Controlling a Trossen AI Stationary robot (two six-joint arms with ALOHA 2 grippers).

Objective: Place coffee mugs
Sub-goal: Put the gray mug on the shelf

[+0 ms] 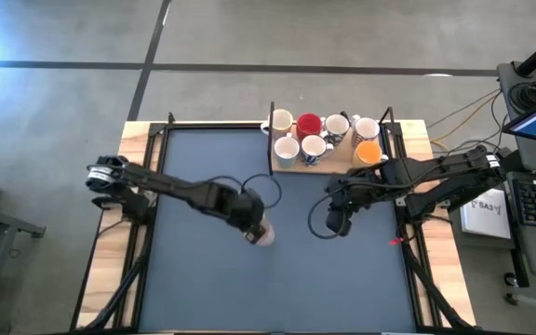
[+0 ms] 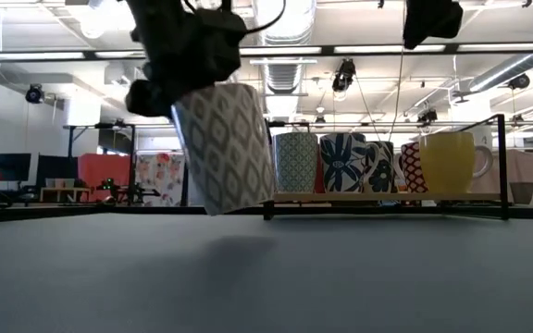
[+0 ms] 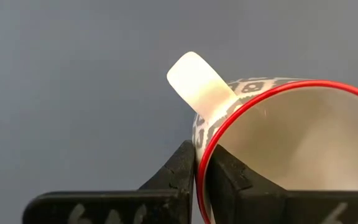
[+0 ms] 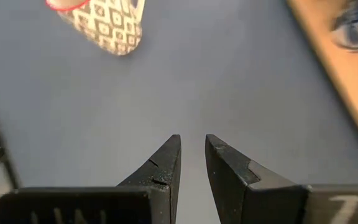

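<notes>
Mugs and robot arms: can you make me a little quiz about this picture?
1. True or false: the left gripper pinches the patterned mug by its rim.
2. Is that mug resting on the table or lifted?
3. What does the right gripper hold? A) the orange mug B) nothing C) the red mug

Key: 1 true; 2 lifted and tilted, judging by the low view; 3 B.

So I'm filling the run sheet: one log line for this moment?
left gripper: shut on patterned mug rim, lifted, tilted | right gripper: empty, fingers slightly apart | other mugs: on wooden board
</notes>
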